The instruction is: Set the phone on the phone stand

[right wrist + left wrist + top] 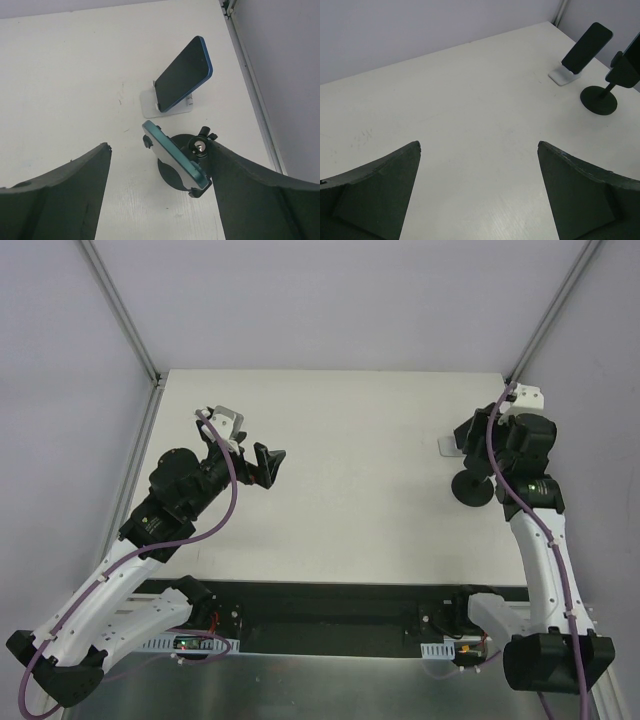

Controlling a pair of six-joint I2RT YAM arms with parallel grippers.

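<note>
As seen from the right wrist, the phone is found in the upper middle of the frame. It is leaned at a tilt against the back plate of the stand, with its lower edge on the white base. Just below it, a second phone with teal edges is clamped on a black pole stand. The right pincer is held apart at the bottom of the frame, with nothing gripped. In the left wrist view, the left pincer is likewise spread wide over the counter. The phone on its stand is seen well apart from it at the upper right.
</note>
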